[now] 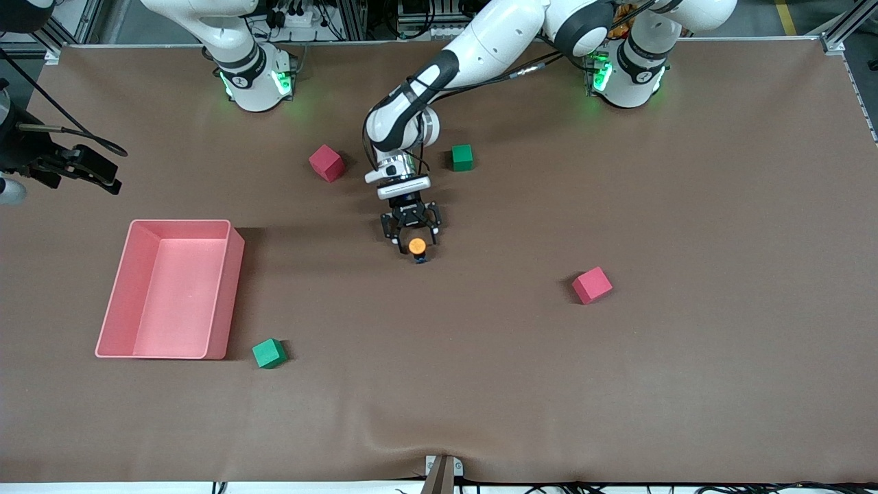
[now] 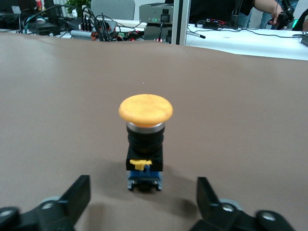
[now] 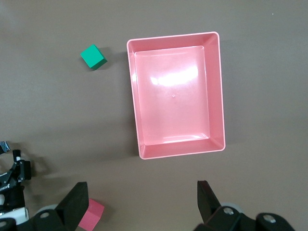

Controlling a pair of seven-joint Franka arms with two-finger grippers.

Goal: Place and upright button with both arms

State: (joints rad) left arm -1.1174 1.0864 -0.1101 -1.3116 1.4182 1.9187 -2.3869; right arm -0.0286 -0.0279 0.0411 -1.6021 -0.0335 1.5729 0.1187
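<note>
Brown cloth covers the table (image 1: 617, 384), and near its middle the button (image 1: 418, 247) stands upright on it, orange cap up. Low over it, the left gripper (image 1: 411, 241) has its fingers (image 2: 77, 195) spread apart on either side, clear of the body. Toward the right arm's end, the right gripper (image 3: 144, 202) waits, jaws apart, high over the pink tray (image 1: 223, 288).

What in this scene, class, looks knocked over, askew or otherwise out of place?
Nothing stands out. The button stands upright on the table, orange cap up, between the open fingers of the left gripper. The right gripper waits open above the pink tray.
</note>
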